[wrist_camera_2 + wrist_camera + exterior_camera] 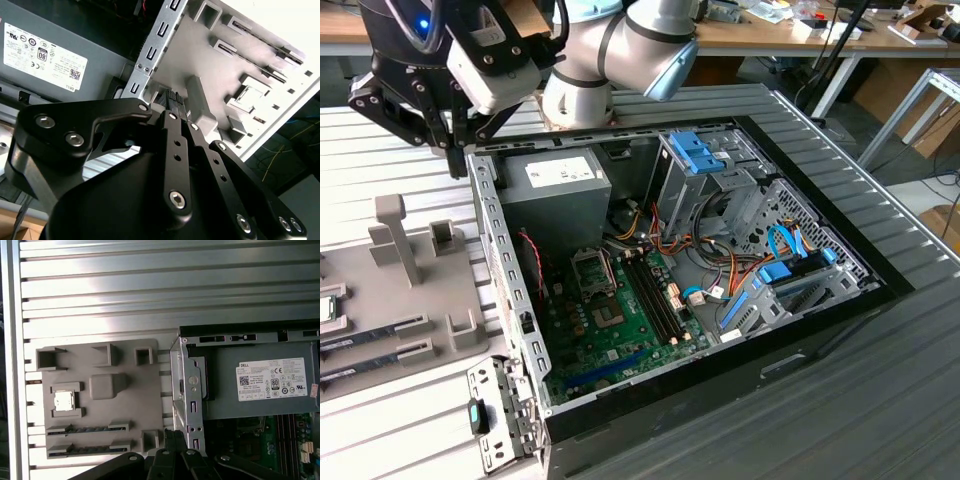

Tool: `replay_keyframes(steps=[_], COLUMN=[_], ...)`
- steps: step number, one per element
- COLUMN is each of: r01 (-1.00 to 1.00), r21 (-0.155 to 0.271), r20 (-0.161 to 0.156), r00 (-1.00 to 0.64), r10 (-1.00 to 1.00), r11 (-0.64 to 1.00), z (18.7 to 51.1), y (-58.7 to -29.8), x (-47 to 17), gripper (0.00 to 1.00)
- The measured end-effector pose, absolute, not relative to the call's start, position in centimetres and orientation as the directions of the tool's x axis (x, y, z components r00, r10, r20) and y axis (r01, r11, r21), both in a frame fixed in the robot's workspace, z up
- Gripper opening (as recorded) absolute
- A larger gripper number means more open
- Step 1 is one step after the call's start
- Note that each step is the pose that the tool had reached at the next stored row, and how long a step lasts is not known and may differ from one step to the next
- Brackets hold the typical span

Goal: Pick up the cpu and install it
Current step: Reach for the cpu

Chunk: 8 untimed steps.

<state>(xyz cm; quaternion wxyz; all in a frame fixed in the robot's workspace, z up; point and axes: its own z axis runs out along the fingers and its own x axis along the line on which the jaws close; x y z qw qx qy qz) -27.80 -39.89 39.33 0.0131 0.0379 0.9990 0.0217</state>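
One chip (63, 400) to grab, lying flat in its square pocket on the grey tray (140, 405), well apart from the fingers (173, 100), clenched on nothing. Best bet: spread wide, centre straight above, pinch opposite edges, keep it level.

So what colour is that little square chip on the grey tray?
Silvery-grey cpu, clearest in first wrist view.

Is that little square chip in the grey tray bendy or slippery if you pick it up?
Probably stiff: the chip looks like a flat metal-topped square. Likely light, being small, and its shiny top may be slippery.
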Motion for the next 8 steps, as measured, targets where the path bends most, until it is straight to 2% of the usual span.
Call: replay_keyframes(steps=[8], r01=[0.075], r21=[0.044], r20=[-0.024], r00=[-0.997], r10=[0.076], r11=[0.996], z=[39.33], y=[-39.90], x=[-28.17], gripper=[0.11])
